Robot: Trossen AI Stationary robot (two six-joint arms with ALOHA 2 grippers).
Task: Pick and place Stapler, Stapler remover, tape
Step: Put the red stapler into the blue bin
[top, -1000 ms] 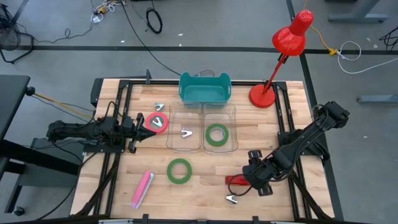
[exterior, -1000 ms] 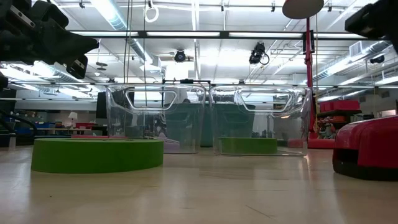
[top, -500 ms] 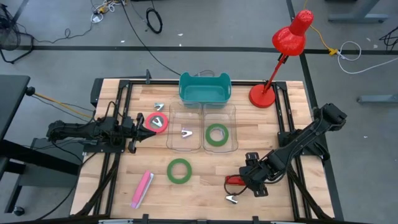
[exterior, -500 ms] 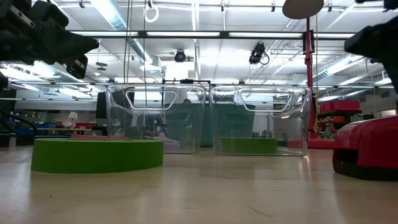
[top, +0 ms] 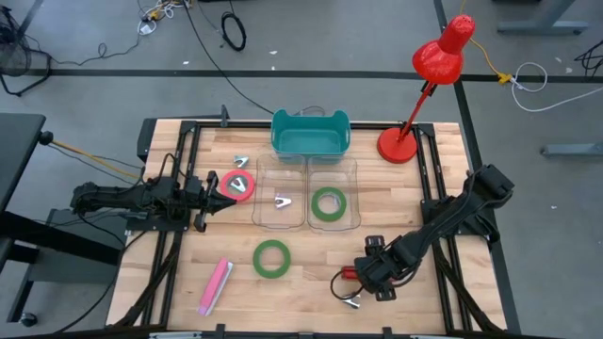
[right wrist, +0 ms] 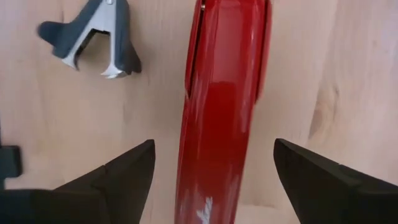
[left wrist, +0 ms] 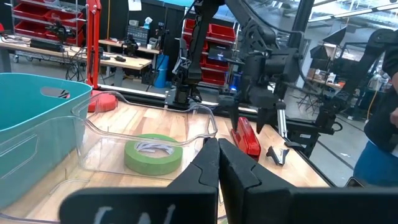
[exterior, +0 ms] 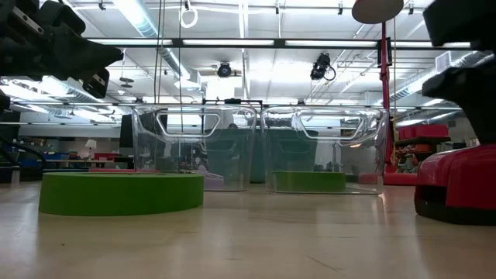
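Note:
A red stapler [top: 347,275] lies flat on the table at the near right. My right gripper [top: 363,273] is open just above it, one finger on each side [right wrist: 212,146], touching nothing. A grey staple remover [top: 350,301] lies close by [right wrist: 93,34]. One green tape roll [top: 271,258] lies flat on the table and another [top: 328,203] lies in the right clear bin. The red-pink tape roll [top: 237,185] lies at the left. My left gripper [top: 209,196] is shut and empty beside it, above the table [left wrist: 217,163].
Two clear bins [top: 306,165] stand mid-table, a staple remover [top: 283,200] in the left one. A teal bin [top: 311,132] stands behind them and a red lamp [top: 398,143] at the far right. A pink stapler [top: 216,285] lies near left, and another remover [top: 241,162] lies far left.
My right gripper has gone toward the table's left edge and down, and now stands over the red stapler with its fingers on either side. The stapler and the other things have stayed where they were.

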